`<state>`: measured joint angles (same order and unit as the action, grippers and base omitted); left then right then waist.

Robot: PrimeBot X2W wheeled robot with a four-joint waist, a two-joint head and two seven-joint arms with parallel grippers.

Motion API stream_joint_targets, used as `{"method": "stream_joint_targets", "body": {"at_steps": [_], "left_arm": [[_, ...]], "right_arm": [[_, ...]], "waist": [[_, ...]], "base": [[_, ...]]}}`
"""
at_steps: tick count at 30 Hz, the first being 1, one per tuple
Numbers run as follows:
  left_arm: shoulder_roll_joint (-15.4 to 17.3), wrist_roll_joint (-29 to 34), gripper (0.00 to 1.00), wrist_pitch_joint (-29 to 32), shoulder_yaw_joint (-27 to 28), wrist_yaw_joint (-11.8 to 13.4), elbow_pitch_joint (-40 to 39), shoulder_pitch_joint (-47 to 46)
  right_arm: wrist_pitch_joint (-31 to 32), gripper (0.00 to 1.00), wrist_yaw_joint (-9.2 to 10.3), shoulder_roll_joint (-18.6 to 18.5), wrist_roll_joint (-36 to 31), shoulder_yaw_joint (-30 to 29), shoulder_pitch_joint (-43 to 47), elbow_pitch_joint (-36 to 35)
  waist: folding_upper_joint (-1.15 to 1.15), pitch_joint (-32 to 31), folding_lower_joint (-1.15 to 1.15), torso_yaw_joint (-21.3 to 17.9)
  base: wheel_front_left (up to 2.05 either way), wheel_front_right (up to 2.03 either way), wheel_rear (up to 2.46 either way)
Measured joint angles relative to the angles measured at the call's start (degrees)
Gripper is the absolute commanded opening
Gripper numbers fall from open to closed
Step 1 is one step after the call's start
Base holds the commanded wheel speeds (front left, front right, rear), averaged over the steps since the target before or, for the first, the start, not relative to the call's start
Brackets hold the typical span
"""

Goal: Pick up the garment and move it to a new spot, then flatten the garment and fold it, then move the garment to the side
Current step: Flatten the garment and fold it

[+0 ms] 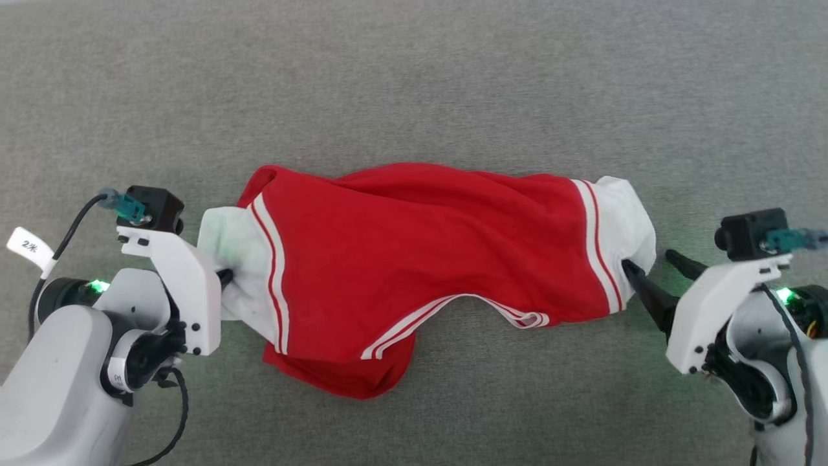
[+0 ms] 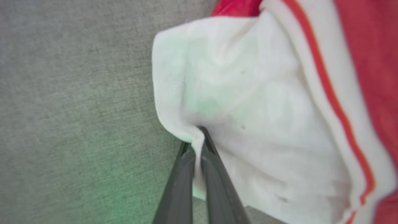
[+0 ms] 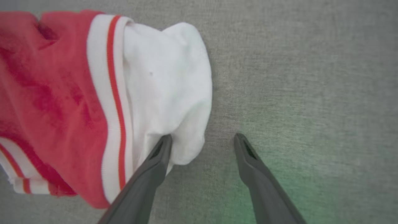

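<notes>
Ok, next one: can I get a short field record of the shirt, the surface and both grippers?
garment: red jersey shirt with white sleeves and striped trim, rumpled, lying between both grippers
surface: grey woven surface
left gripper: shut on one white sleeve
right gripper: open, one finger touching the other white sleeve

Grey woven surface, fine even texture, faint green tint in patches
</notes>
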<state>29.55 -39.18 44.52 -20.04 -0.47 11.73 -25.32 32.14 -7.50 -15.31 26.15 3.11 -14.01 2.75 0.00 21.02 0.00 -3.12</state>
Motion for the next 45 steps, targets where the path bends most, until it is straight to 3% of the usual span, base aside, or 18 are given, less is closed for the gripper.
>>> {"method": "stream_joint_targets", "body": {"at_steps": [5, 6, 7, 9, 20, 29, 37, 45], "left_arm": [[-0.77, -0.02, 0.0, -0.53, -0.46, -0.51, 0.08, -0.79], [-0.85, -0.03, 0.0, -0.66, -0.54, -0.56, 0.14, -0.88], [-0.89, -0.03, 0.0, -0.67, -0.63, -0.63, 0.26, -1.03], [-1.03, -0.11, 0.0, -0.86, -0.68, -0.78, 0.51, -1.21], [-0.96, -2.08, 0.0, 0.46, -0.16, 0.0, 0.21, -1.35], [2.29, -4.14, 0.0, 6.72, 2.87, 2.2, -7.26, -6.48], [4.01, -4.56, 0.0, 10.02, 5.15, 2.94, -10.63, -16.85], [2.78, -4.54, 0.0, 8.27, 5.82, 0.36, -6.83, -29.99]], "right_arm": [[4.74, 1.0, 0.01, -2.85, 2.94, 4.25, -4.36, 5.08], [5.44, 0.93, 0.09, -3.32, 3.61, 5.35, -5.32, 5.77], [6.02, 0.78, 0.12, -4.2, 3.82, 6.87, -6.23, 6.37], [6.89, 0.0, 0.21, -5.48, 5.32, 9.28, -7.87, 7.44], [11.73, 0.0, 0.14, -10.13, 14.24, 13.72, -11.76, 8.2], [14.75, 0.0, 0.01, -12.69, 20.04, 9.22, -16.58, 2.34], [15.29, 0.0, 0.01, -12.07, 20.26, 5.89, -24.22, -0.29], [13.34, 0.0, 0.01, -8.7, 18.56, 4.42, -36.09, 0.64]], "waist": [[0.0, 0.69, 0.0, 1.41], [0.0, 0.8, 0.0, 1.61], [0.0, 0.87, 0.0, 1.83], [0.0, 0.95, 0.0, 2.17], [0.0, -1.49, 0.0, 2.94], [0.0, -5.65, 0.0, 3.3], [0.0, -9.72, 0.0, 3.17], [0.0, -12.65, 0.0, 2.66]], "base": [[0.0, 0.0, 0.0], [0.0, 0.0, 0.0], [0.0, 0.0, 0.0], [0.0, 0.0, 0.0], [0.0, 0.0, 0.0], [0.0, 0.0, 0.0], [0.0, 0.0, 0.0], [0.0, 0.0, 0.0]]}}
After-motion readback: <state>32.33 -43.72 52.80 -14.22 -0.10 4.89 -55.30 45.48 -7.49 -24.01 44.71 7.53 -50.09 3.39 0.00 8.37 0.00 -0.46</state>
